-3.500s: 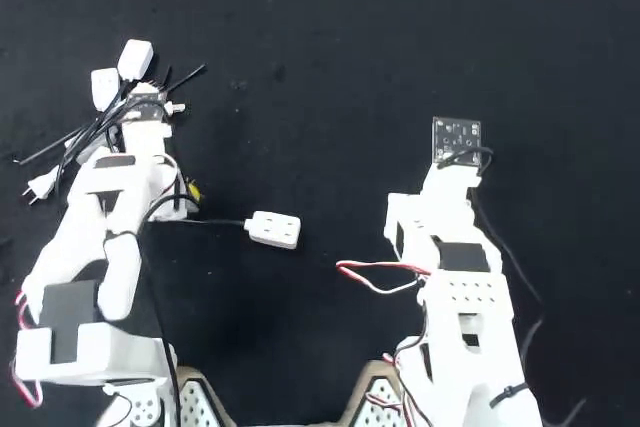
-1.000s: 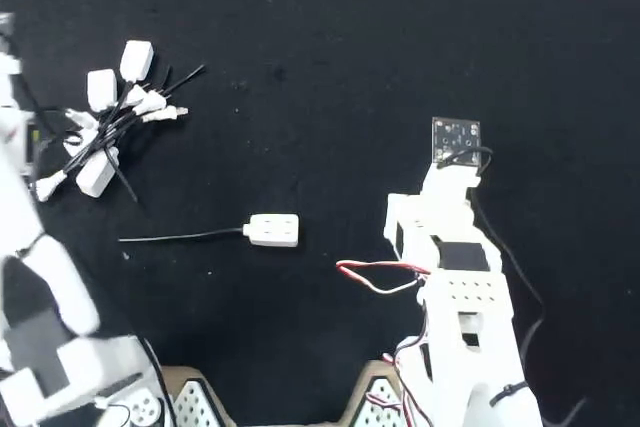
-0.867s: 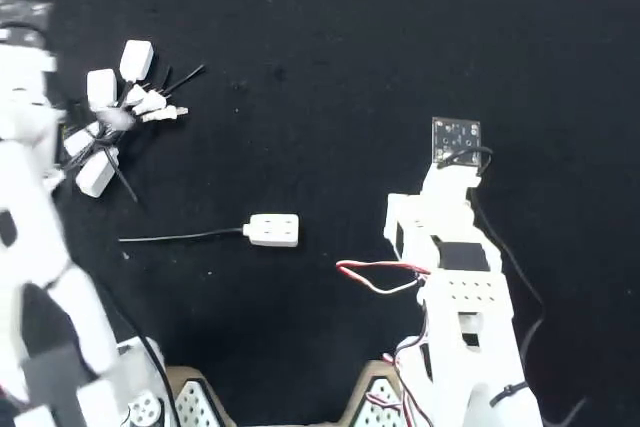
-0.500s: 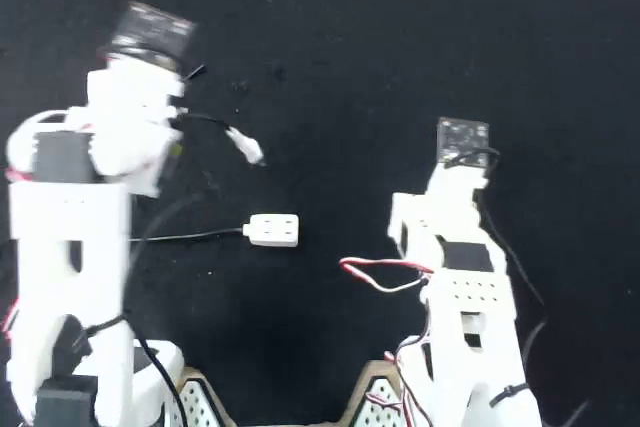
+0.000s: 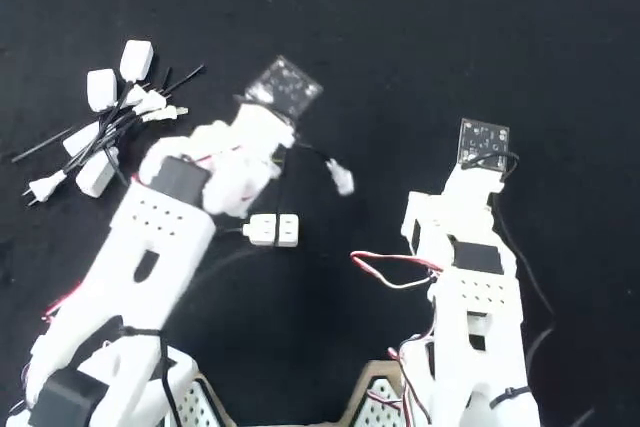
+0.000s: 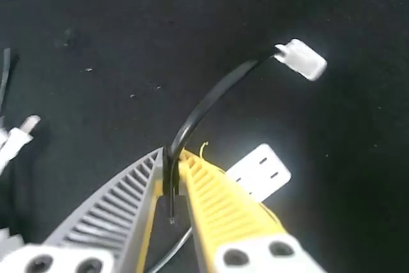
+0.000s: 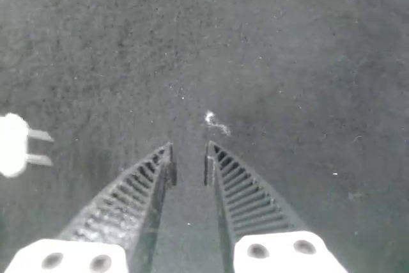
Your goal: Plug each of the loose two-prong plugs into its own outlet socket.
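The left arm (image 5: 160, 222) has swung away from the tangle of plugs and sockets (image 5: 100, 117) at the upper left and now reaches over the middle of the bench (image 5: 400, 37). It carries a two-prong plug (image 5: 342, 179) on its black cord (image 6: 204, 103). The right arm (image 5: 470, 257) has shifted only slightly.

The grip sits on the cord, well back from the plug, so the plug will probably swing and twist if it is pushed. It would be better to steady or re-grip the plug by its body, perhaps with the other arm's help. The prongs can then be squared to the slots of the outlet socket (image 5: 274, 230), which lies loose just below centre and will likely slide unless braced.

The left fingers (image 6: 211, 202) are closed tight on the cord, and the plug hangs free beyond them. The right fingers (image 7: 140, 190) stand a narrow gap apart, holding nothing, over bare bench with the plug off at the left edge of their view.
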`<state>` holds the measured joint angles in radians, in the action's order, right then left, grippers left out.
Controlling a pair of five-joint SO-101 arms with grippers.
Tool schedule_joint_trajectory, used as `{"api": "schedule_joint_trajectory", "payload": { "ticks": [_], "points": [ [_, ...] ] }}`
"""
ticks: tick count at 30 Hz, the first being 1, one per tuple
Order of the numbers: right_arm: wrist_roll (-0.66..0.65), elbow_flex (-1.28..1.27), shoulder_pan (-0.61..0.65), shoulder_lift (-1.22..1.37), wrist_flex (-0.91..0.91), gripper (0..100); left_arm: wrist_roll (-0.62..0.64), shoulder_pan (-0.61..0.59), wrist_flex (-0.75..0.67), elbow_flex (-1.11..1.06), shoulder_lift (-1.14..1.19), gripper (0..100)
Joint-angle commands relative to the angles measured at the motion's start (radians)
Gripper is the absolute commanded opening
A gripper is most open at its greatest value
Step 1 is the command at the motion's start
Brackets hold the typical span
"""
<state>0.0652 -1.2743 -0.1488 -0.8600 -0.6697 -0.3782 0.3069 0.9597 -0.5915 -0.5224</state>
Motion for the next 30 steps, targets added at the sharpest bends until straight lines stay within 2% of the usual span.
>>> {"api": "schedule_joint_trajectory", "payload": {
  "ticks": [1, 5, 8, 15, 21, 27, 30],
  "points": [
    [0.009, 0.058, -0.012, -0.004, 0.023, 8.0, 0.012, 0.012, -0.180, -0.101, -0.012, 3],
    [0.009, 0.056, -0.012, -0.004, 0.023, 8.1, 0.012, -0.018, -0.313, -0.202, -0.011, 3],
    [0.009, 0.054, -0.011, 0.001, 0.023, 8.1, 0.006, -0.068, -0.324, -0.211, 0.035, 4],
    [0.009, 0.054, -0.009, 0.001, 0.023, 8.2, 0.012, -0.226, -0.322, -0.136, 0.227, 26],
    [0.003, 0.042, 0.064, 0.004, 0.023, 8.2, 0.012, -0.317, -0.316, -0.142, 0.258, 26],
    [0.000, -0.008, 0.138, -0.002, 0.121, 8.2, 0.015, -0.346, -0.157, -0.137, 0.258, 26],
    [0.003, -0.013, 0.141, -0.002, 0.175, 8.2, 0.087, -0.354, -0.149, -0.145, 0.267, 26]
  ]
}}
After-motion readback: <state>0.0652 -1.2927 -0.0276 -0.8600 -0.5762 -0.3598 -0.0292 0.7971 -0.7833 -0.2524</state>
